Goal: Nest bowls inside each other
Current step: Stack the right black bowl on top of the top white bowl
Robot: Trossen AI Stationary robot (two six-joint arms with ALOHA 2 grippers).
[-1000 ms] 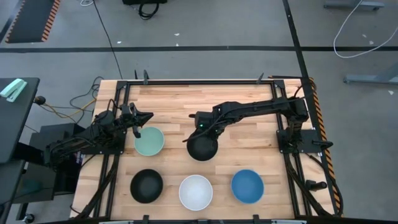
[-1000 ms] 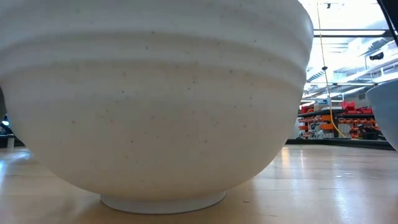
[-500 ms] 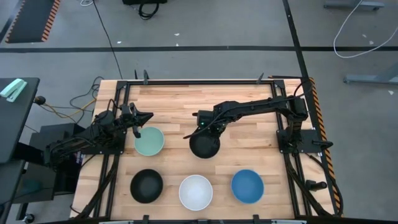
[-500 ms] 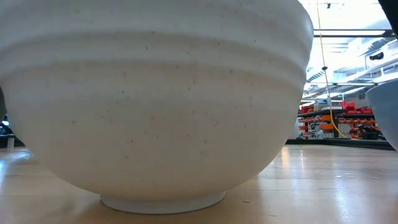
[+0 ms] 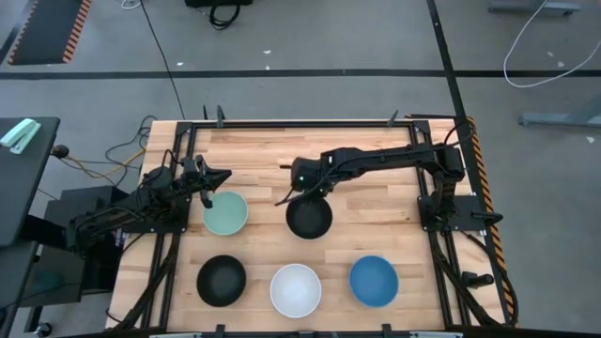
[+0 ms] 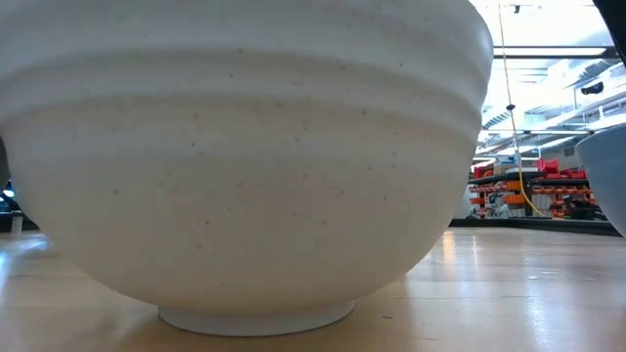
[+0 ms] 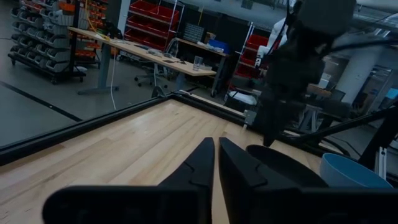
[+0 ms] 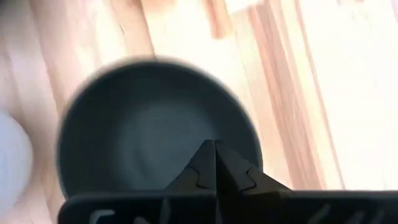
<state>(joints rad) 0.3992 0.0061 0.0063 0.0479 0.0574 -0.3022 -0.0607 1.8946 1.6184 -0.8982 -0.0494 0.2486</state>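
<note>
On the wooden desk [image 5: 263,160], three round smooth bowls sit in a row at six o'clock: black bowl [image 5: 222,280], white bowl [image 5: 296,289], blue bowl [image 5: 374,281]. Behind them, toward twelve, sit the mint green bowl [image 5: 225,213] at nine o'clock and a second black bowl [image 5: 309,218] at centre.

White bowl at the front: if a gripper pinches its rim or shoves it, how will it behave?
The white bowl looks rigid, probably ceramic, so likely heavy for a rim pinch. Its glazed, speckled wall may be slippery. The small foot ring suggests it slides on the wooden table rather than tips.
</note>
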